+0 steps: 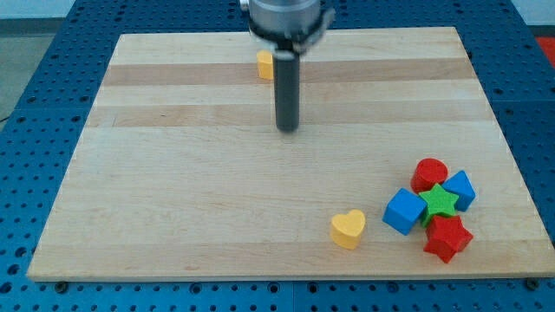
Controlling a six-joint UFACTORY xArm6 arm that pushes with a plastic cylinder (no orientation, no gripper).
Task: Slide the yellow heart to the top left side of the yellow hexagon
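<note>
Pale wooden board (173, 173), smooth, banded grain. Small yellow hexagon block (264, 65) near the view's top, partly hidden behind the dark rod; my tip (287, 130) just below it, touching no block. No pincer fitted. Glossy yellow heart block (348, 229) at bottom right, lobes toward upper right. Beside it: blue cube (403, 211), green star (440, 202), red blocks.

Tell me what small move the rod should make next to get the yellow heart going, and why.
Probably bring my tip down toward the view's bottom right, to the far side of the yellow heart. My tip stands apart from the heart, which lies near the board's bottom edge, while the yellow hexagon sits near the top, partly hidden behind the rod. Pushing from the heart's lower right would send it up-left.
</note>
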